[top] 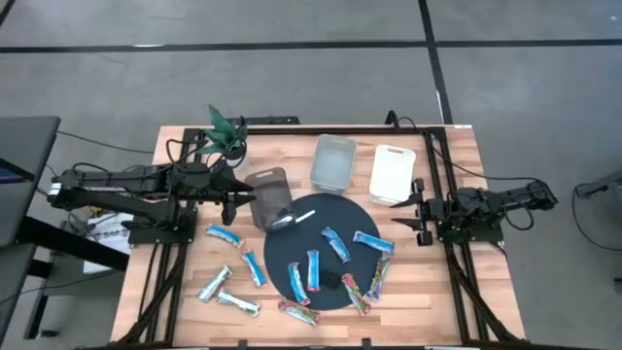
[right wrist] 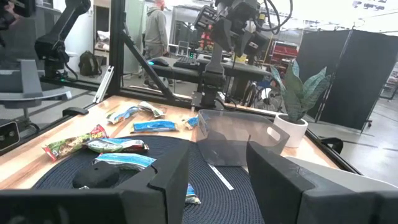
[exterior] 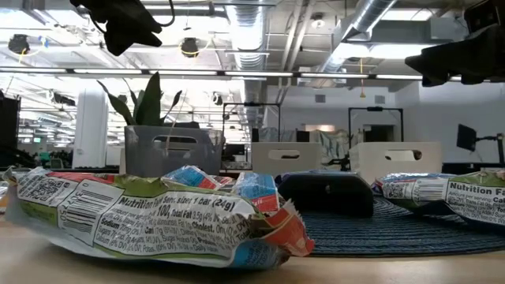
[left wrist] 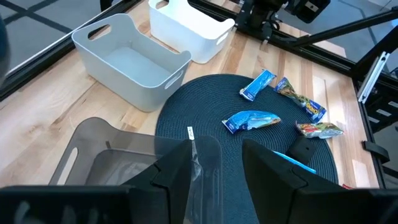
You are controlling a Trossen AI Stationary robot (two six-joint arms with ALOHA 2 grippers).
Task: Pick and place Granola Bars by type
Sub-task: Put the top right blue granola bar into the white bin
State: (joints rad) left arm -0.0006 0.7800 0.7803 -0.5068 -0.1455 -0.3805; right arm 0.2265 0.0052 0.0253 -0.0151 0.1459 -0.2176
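The Granola Bars [top: 309, 269] lie scattered over the dark round mat [top: 292, 219] and the bare worktop [top: 185, 282] toward its left; none sits in a bin yet. They look light, flat and crinkly, with slick foil wrappers likely to slide, so a pinch across the narrow middle seems safest. The left end effector [top: 230, 199] hovers over the smoky bin [top: 269, 197], fingers spread and empty; the right end effector [top: 422, 209] waits by the white bin [top: 393, 173], also spread. The low view shows wrapper print best; the high view alone gives the full layout.
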